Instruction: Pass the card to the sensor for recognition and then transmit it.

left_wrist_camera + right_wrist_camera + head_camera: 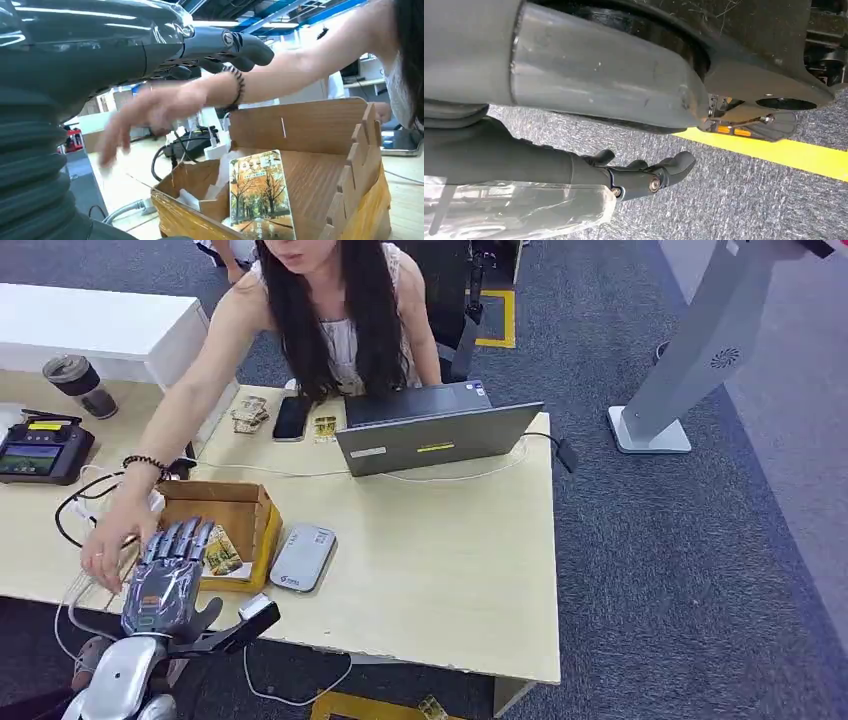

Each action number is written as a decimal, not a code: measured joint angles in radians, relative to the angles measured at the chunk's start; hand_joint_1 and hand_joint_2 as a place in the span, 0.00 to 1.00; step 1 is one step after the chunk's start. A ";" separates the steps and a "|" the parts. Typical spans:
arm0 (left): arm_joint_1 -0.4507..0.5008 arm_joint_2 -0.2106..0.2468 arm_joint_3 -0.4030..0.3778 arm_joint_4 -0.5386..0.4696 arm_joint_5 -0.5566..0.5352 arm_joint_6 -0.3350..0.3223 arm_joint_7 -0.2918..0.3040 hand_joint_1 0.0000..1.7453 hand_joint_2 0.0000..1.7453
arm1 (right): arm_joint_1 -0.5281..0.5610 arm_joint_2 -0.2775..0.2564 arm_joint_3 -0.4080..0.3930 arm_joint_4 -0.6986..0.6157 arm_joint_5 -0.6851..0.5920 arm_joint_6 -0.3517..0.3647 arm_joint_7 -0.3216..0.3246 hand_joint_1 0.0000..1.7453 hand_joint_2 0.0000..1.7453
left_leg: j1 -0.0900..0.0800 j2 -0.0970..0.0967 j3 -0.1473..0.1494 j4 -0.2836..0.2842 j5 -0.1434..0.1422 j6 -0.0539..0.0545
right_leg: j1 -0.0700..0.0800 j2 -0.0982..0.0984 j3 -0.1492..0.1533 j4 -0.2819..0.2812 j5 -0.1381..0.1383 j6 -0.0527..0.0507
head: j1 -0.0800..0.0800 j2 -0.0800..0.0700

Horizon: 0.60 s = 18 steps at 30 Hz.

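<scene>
A card with an autumn-tree picture leans inside an open cardboard box near the desk's front left. My left hand hovers flat over the box's near left corner, fingers stretched out, holding nothing. The left wrist view has the same card upright in the box, below my left hand's fingers. A white flat sensor lies just right of the box. My right hand hangs over grey carpet, loosely extended and empty.
A person seated behind the desk reaches a hand down beside the box, close to my left hand. Also on the desk are a grey laptop, a black phone, loose cards, a handheld terminal, a cup and cables.
</scene>
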 joint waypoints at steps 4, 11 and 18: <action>0.000 0.000 0.001 0.003 0.006 0.001 -0.004 0.00 1.00 | 0.000 0.000 -0.003 0.000 0.000 0.000 0.000 0.00 0.00 | 0.000 0.000 0.000 0.000 0.000 0.000 | 0.000 0.000 0.000 0.000 0.000 0.000 | 0.000 0.000; 0.000 0.000 0.015 0.019 0.011 0.005 -0.006 0.00 1.00 | 0.000 0.000 -0.003 0.000 0.001 0.000 0.002 0.00 0.00 | 0.000 0.000 0.000 0.000 0.000 0.000 | 0.000 0.000 0.000 0.000 0.000 0.000 | 0.000 0.000; -0.001 0.000 0.016 0.028 0.012 0.006 -0.006 0.00 1.00 | 0.000 0.000 -0.003 0.000 0.002 0.000 0.002 0.00 0.00 | 0.000 0.000 0.000 0.000 0.000 0.000 | 0.000 0.000 0.000 0.000 0.000 0.000 | 0.000 0.000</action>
